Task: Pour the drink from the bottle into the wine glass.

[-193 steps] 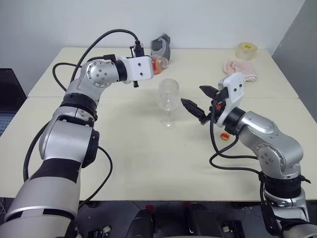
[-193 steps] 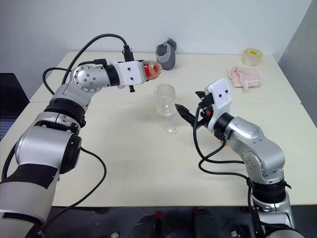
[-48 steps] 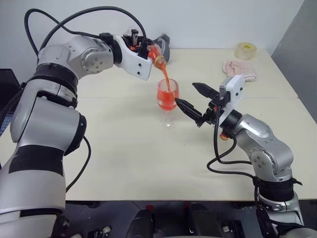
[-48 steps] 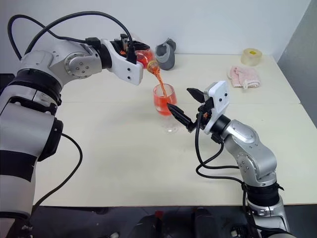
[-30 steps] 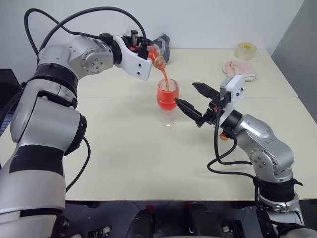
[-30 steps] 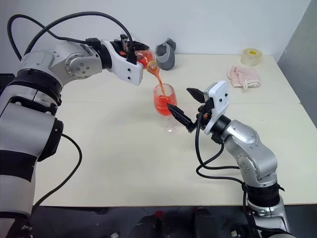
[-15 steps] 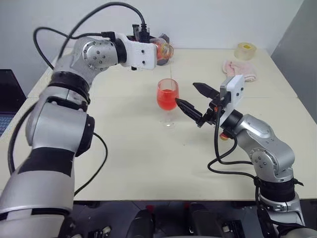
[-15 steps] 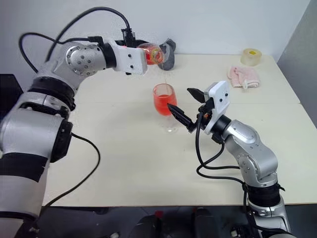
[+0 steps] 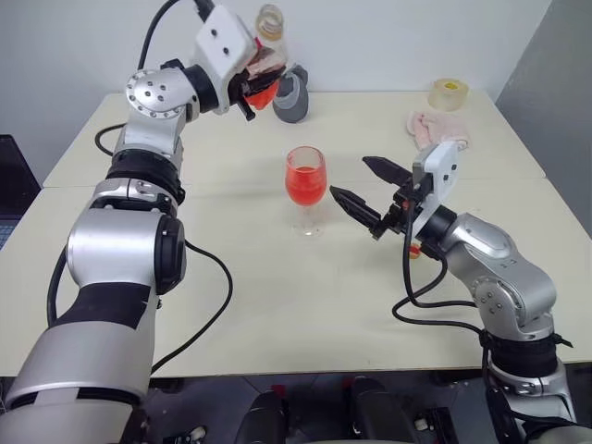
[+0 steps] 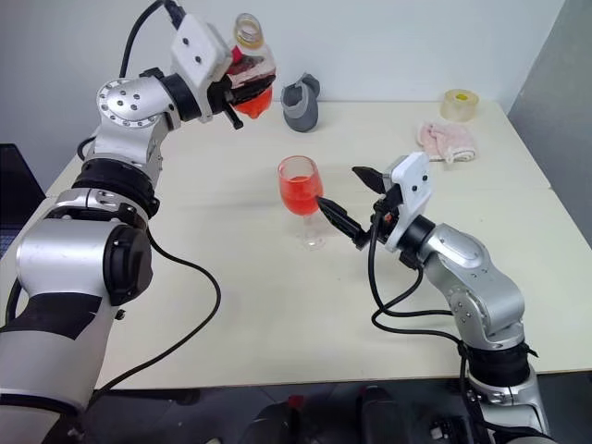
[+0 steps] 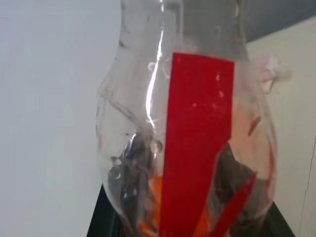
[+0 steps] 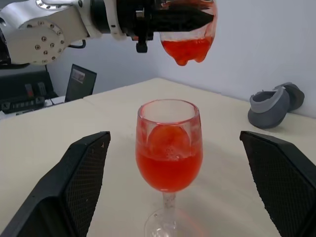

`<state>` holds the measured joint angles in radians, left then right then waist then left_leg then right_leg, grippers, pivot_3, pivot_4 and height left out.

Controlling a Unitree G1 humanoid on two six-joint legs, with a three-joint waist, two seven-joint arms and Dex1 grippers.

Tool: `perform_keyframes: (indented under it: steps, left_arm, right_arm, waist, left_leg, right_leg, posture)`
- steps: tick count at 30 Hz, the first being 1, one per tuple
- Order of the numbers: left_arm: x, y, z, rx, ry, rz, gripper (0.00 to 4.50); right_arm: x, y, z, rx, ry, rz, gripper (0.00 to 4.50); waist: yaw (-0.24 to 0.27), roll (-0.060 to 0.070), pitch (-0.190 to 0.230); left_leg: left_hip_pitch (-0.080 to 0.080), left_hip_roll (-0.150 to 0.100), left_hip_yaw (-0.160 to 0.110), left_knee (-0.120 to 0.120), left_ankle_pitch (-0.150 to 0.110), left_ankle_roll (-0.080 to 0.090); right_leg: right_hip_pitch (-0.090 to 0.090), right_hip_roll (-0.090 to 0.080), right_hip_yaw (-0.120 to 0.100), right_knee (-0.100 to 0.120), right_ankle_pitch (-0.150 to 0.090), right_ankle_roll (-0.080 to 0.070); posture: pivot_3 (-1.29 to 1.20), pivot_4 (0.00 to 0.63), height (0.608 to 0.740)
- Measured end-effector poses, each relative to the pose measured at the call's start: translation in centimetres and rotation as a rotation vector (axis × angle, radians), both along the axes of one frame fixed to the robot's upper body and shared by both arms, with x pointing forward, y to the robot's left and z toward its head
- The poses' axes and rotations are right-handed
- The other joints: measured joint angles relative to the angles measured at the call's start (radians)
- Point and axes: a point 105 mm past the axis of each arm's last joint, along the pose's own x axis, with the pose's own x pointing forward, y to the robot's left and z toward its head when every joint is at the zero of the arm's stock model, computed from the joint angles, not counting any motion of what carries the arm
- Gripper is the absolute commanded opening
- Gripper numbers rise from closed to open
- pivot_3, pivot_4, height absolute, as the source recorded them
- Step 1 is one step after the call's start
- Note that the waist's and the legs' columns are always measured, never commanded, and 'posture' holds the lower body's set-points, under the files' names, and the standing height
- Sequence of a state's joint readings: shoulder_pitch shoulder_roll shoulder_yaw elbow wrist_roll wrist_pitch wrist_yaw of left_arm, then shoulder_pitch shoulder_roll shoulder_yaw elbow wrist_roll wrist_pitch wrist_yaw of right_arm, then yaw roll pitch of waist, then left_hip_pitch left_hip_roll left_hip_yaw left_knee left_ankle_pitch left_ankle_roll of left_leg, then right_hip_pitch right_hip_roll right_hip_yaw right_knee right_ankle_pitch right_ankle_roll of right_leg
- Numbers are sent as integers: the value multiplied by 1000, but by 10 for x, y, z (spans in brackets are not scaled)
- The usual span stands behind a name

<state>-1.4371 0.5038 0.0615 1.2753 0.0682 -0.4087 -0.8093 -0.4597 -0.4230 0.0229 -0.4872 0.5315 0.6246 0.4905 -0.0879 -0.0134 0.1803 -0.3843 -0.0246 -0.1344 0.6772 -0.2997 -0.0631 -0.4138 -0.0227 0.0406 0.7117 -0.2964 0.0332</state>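
The wine glass (image 9: 305,178) stands mid-table, its bowl about half full of the red drink (image 12: 169,167). My left gripper (image 9: 257,81) is shut on the bottle (image 10: 248,67), held upright high above the table's back, behind and left of the glass. The bottle's yellowish neck (image 9: 269,20) points up, a little red liquid lies in its bottom (image 12: 187,48), and a red label (image 11: 197,148) runs down its side. My right gripper (image 9: 350,178) stands open just right of the glass, its fingers (image 12: 74,182) apart and pointing at it, not touching.
A grey object (image 9: 291,92) lies at the back behind the glass. A tape roll (image 9: 448,92) and a pink cloth (image 9: 435,125) sit at the back right. A small red-and-yellow item (image 9: 413,248) lies under my right forearm. A dark laptop (image 9: 9,176) is off the table's left.
The pouring stream has stopped. My left gripper has rolled the bottle from tipped over the glass to upright and lifted it. The right gripper has stayed put.
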Motion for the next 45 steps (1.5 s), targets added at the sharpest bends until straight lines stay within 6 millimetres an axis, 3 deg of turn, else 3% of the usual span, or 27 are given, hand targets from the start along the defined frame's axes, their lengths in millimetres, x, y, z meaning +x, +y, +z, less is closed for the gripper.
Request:
perform_keyframes:
  steps: [6, 11, 14, 18, 22, 29, 41, 45]
  left_arm:
    - [8, 54, -45, -219, 124, 191, 1133]
    - [-5, 91, -110, -282, 217, 328, 1133]
    - [-19, 102, -149, -313, 281, 374, 1133]
    - [-31, 103, -174, -368, 319, 408, 1133]
    - [-38, 111, -180, -418, 312, 450, 1133]
    - [-38, 107, -188, -507, 340, 447, 1133]
    - [-27, 83, -179, -584, 367, 380, 1133]
    - [-27, 81, -181, -563, 372, 381, 2378]
  right_arm:
    - [-28, -3, -21, -90, 20, 59, 4500]
    - [-50, -4, -43, -145, 64, 130, 4500]
    - [-54, -3, -48, -138, 71, 144, 4500]
    - [-56, 0, -47, -121, 60, 161, 4500]
    - [-56, 1, -45, -96, 62, 162, 4500]
    - [-56, 2, -44, -83, 64, 167, 4500]
    - [-43, 0, -43, -78, 62, 121, 4500]
    - [-42, 0, -41, -73, 58, 116, 4500]
  waist:
    - [1, 0, 0]
    - [3, -1, -1]
    - [6, -2, -1]
    - [17, -5, -3]
    - [32, -8, -5]
    - [38, -9, -6]
    - [36, -9, -6]
    - [37, -9, -6]
  left_leg:
    - [0, 1, -1, 0, 0, 0]
    - [0, 2, -2, 0, 0, 0]
    - [0, 3, -2, 0, 0, 0]
    - [0, 3, -2, 1, 0, 0]
    - [0, 3, -2, 1, 0, 0]
    - [1, 2, -1, 1, 0, 0]
    - [2, 1, 0, 1, 0, 0]
    - [2, 1, -1, 1, 0, 0]
  right_leg:
    - [-1, 0, 1, 1, 0, 0]
    - [-1, 0, 1, 1, 0, 0]
    - [-1, -1, 2, 1, 0, 0]
    - [-1, -2, 1, 1, 0, 0]
    - [0, -2, 1, 1, 0, 0]
    - [1, -3, 1, 0, 0, 0]
    - [3, -1, 0, -1, 0, 0]
    - [3, -2, 0, -1, 0, 0]
  posture:
    - [0, 150, 740]
    - [0, 150, 740]
    - [0, 150, 740]
    - [0, 150, 740]
    - [0, 150, 740]
    - [0, 150, 740]
    - [0, 150, 740]
    - [0, 150, 740]
